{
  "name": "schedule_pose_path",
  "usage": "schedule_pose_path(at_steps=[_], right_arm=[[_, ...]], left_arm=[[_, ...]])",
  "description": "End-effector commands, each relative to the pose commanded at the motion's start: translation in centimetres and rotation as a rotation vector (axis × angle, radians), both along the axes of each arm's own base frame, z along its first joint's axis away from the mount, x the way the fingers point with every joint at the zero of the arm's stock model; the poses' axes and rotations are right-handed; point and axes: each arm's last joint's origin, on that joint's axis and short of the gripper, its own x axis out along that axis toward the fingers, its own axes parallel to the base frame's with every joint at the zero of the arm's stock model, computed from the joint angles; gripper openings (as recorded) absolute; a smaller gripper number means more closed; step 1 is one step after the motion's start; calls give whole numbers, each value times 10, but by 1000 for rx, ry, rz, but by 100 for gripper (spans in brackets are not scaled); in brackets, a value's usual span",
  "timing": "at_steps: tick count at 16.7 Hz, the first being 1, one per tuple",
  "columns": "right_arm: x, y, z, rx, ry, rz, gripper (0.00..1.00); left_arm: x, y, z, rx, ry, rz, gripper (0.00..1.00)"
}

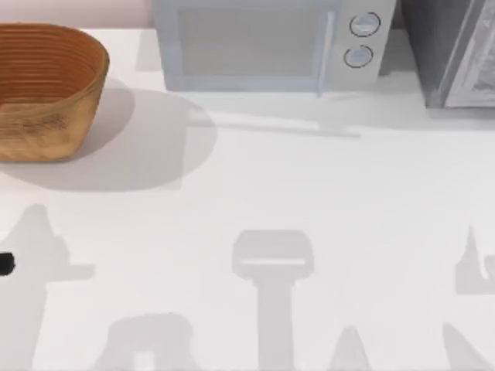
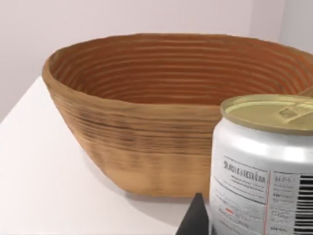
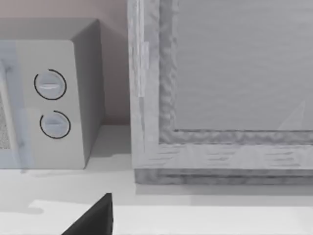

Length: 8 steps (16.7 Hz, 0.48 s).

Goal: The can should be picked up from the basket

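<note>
The can (image 2: 264, 166), white with red label marks and a dull gold top, stands upright and very close in the left wrist view, outside and in front of the basket (image 2: 146, 122). One dark fingertip (image 2: 195, 218) of my left gripper lies against the can's side, so the gripper looks shut on it. In the top view the left gripper (image 1: 4, 264) barely shows at the table's left edge. The orange-brown wicker basket (image 1: 46, 93) sits at the back left, its inside bare. A dark finger (image 3: 93, 218) of my right gripper shows in the right wrist view.
A white microwave (image 1: 271, 46) with two round knobs (image 3: 51, 105) stands at the back middle. A grey framed cabinet (image 1: 456, 54) stands at the back right, close in front of the right wrist camera (image 3: 220, 88). The white table (image 1: 309, 201) carries arm shadows.
</note>
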Motion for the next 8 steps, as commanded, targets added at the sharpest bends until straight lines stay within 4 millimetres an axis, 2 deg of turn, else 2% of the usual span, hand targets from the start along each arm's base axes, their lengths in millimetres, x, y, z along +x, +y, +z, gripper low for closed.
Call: schedule_pose_path(at_steps=[4,8], right_arm=[[0,0,0,0,0,0,100],[0,0,0,0,0,0,100]], left_arm=[[-8,-3,-24,-2,-125,-34,0],[-9,-4,-26,-2,-152,-42,0]])
